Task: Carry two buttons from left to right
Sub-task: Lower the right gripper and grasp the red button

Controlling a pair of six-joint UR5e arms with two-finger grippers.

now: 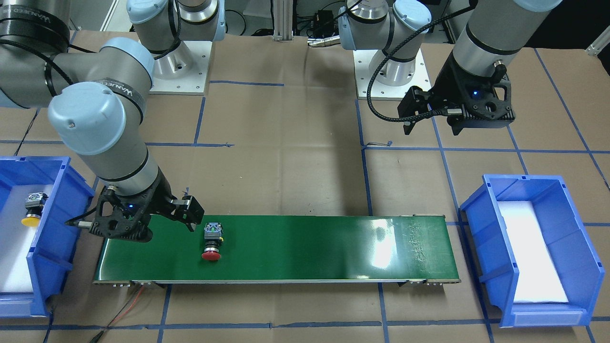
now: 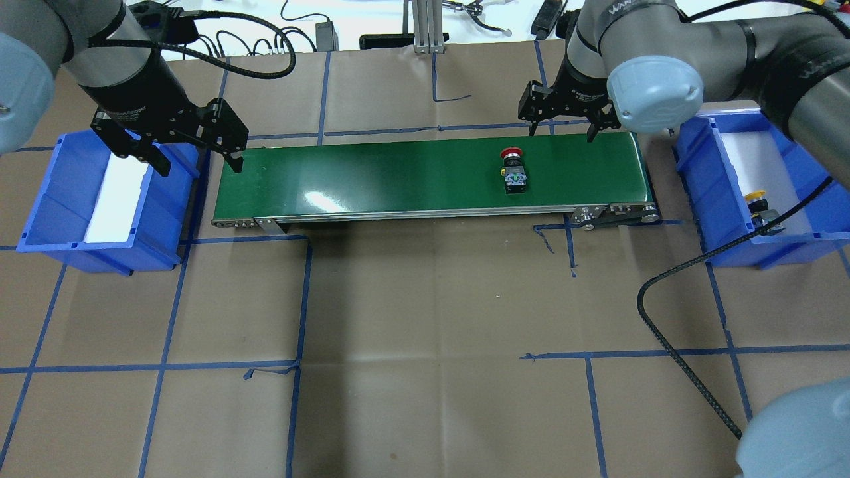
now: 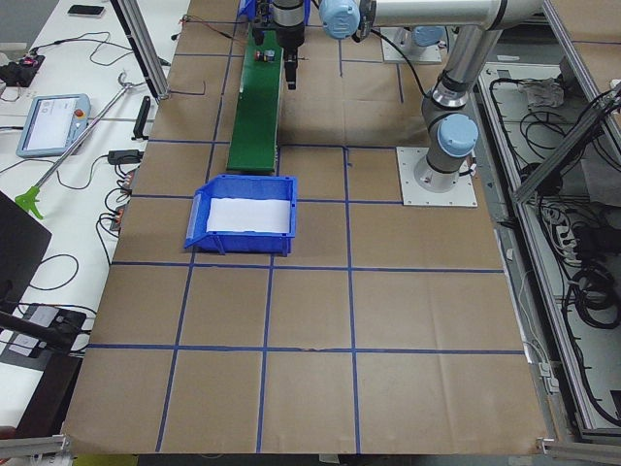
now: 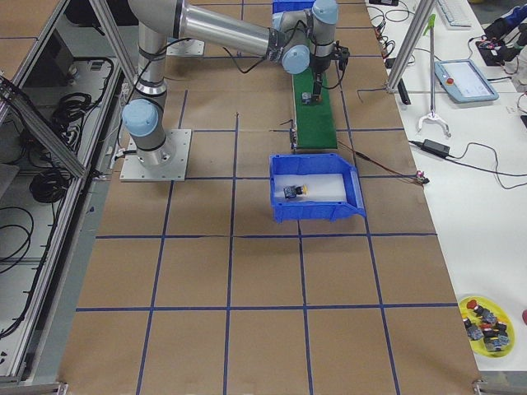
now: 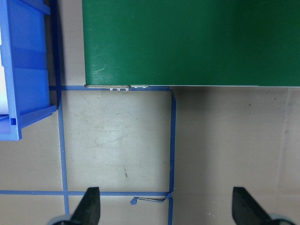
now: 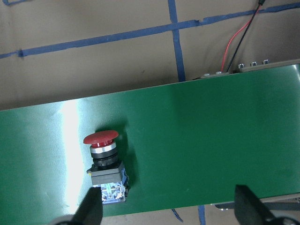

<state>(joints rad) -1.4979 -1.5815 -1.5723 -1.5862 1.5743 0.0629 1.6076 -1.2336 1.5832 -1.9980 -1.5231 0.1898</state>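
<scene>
The red button (image 1: pixel 212 240) lies on its side on the green conveyor belt (image 1: pixel 310 247) near its right-arm end; it also shows in the overhead view (image 2: pixel 513 171) and in the right wrist view (image 6: pixel 105 164). The yellow button (image 1: pixel 33 209) lies in the blue bin (image 1: pixel 62 228) on the robot's right, also in the overhead view (image 2: pixel 757 202). My right gripper (image 2: pixel 561 126) is open and empty, above the belt's far edge just beside the red button. My left gripper (image 2: pixel 198 162) is open and empty, above the bare table on my side of the belt's other end.
The left bin holds only a white liner (image 2: pixel 116 199). Red and black wires (image 1: pixel 128 300) run from the belt's end near the right bin. A yellow plate of spare buttons (image 4: pixel 486 317) sits on the side table. Blue tape lines grid the brown table.
</scene>
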